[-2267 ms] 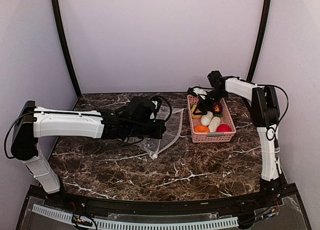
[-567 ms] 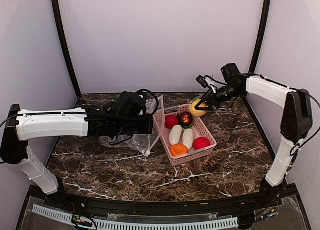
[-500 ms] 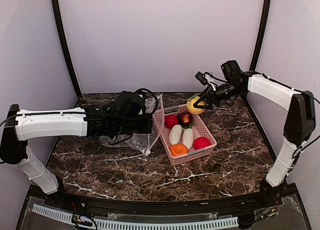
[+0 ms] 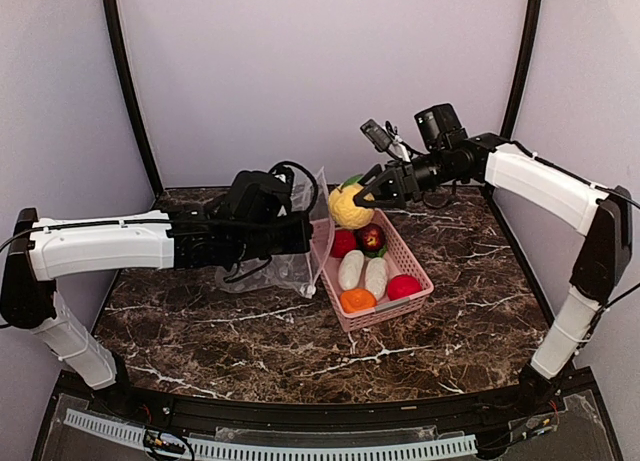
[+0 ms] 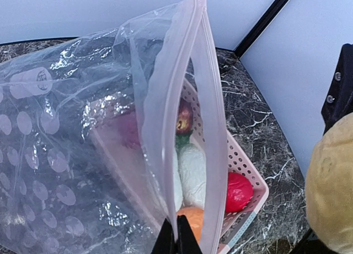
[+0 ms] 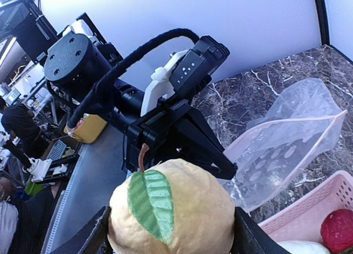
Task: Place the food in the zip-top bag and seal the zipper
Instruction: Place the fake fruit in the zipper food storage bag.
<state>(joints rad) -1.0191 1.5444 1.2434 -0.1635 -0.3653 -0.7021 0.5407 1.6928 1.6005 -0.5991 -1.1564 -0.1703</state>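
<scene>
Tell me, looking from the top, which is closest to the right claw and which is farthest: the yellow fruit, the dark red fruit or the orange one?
1. yellow fruit: held in the right gripper, by the far end of the pink basket.
2. dark red fruit: inside the basket, far end.
3. orange fruit: inside the basket, near end.

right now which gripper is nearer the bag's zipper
Left. The left gripper is shut on the zipper at the zip-top bag's raised mouth. The right gripper holds the yellow fruit in the air beside that mouth, apart from it.
</scene>
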